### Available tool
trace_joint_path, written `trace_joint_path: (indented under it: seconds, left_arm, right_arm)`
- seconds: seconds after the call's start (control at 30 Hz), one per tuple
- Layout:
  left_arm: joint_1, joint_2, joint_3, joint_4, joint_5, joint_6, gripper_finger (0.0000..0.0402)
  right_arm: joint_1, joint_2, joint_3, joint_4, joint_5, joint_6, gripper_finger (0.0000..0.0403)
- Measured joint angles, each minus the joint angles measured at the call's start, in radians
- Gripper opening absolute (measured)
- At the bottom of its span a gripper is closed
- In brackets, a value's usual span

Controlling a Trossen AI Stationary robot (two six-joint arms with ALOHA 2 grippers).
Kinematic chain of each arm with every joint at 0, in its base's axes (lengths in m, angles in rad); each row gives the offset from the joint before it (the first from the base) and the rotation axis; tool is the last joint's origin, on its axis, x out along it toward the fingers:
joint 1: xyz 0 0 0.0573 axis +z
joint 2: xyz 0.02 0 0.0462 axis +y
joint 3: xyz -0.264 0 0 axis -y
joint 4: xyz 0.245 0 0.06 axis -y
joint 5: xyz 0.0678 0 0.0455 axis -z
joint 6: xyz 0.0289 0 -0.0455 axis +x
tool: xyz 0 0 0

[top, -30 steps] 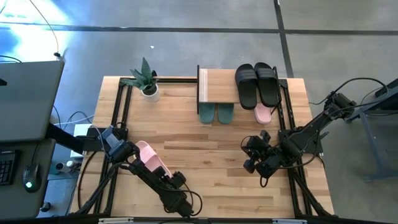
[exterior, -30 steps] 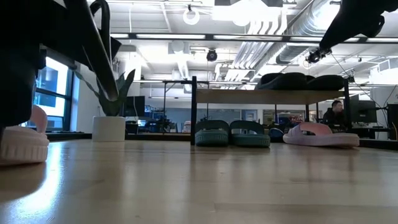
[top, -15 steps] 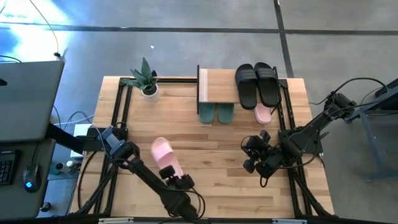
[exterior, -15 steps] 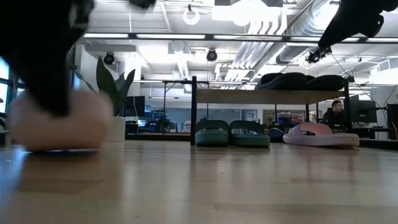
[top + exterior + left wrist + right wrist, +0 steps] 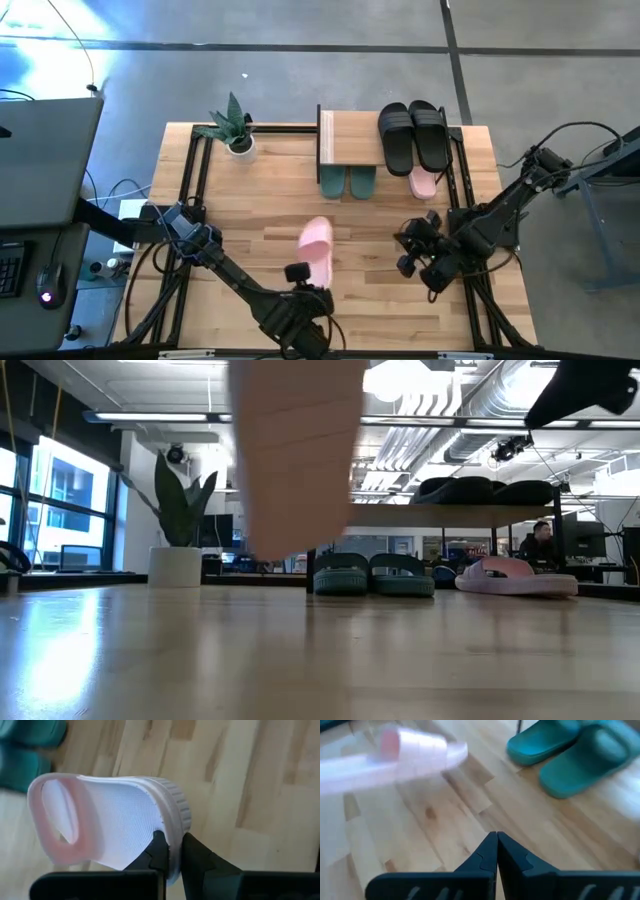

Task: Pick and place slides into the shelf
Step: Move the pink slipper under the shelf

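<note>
Carried pink slide (image 5: 317, 250): held by the left pincer (image 5: 300, 273) above the middle of the worktop (image 5: 360, 300), toe toward the shelf; in the low view it hangs clear of the wood.
Grip: in the left wrist view the two fingers (image 5: 159, 851) are pinched tight on the heel rim of the slide, one on each face of the sole.
Look of the slide: light pink wide strap, open toe, pale textured footbed, ribbed sole edge at the heel.
Second pink slide (image 5: 423, 183): flat on the worktop in the right part of the shelf's lower space, partly under the black pair.
Black slides (image 5: 413, 133): side by side on the right part of the shelf top, heels hanging over its front edge.
Shelf (image 5: 350, 138): at the far edge of the worktop, light top board, white left edge; the left part of the board is bare.
Teal slides (image 5: 348, 182): a pair under the shelf, heels sticking out in front.
Open room: bare wood lies between the carried slide and the shelf front, and across the near half of the worktop.
Right pincer (image 5: 405, 252): over the right side of the worktop, well apart from the carried slide, fingers closed together on nothing.
Potted plant (image 5: 233, 126): far left corner, well apart from the shelf.
</note>
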Motion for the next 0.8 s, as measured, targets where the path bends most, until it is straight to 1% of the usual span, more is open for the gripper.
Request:
trace_joint_path:
  seconds: [0.13,0.27,0.37,0.4,0.5,0.57,0.7,0.8]
  left_arm:
    - [0.015,-0.004,0.001,0.093,0.001,0.132,0.0014]
    - [0.041,-0.005,0.002,0.235,-0.008,0.265,0.0014]
    - [0.071,-0.005,0.002,0.348,-0.038,0.372,0.0014]
    - [0.083,-0.005,0.002,0.375,-0.045,0.399,0.0014]
    - [0.123,-0.001,0.002,0.441,-0.061,0.460,0.0013]
    - [0.151,0.005,0.002,0.460,-0.068,0.498,0.0013]
    - [0.204,0.037,0.001,0.532,-0.061,0.606,0.0013]
    - [0.235,0.063,0.003,0.616,-0.037,0.698,0.0012]
  right_arm:
    - [0.087,-0.045,0.001,-0.127,0.084,0.165,0.0000]
    - [0.171,-0.081,0.001,-0.237,0.115,0.278,0.0000]
    - [0.218,-0.088,0.001,-0.327,0.110,0.376,0.0000]
    - [0.233,-0.087,0.001,-0.364,0.094,0.411,0.0000]
    - [0.276,-0.083,0.001,-0.462,0.057,0.511,0.0000]
    - [0.306,-0.083,0.001,-0.516,0.052,0.571,0.0000]
    - [0.348,-0.083,0.001,-0.618,0.043,0.681,0.0000]
    - [0.365,-0.083,0.001,-0.639,0.022,0.710,0.0000]
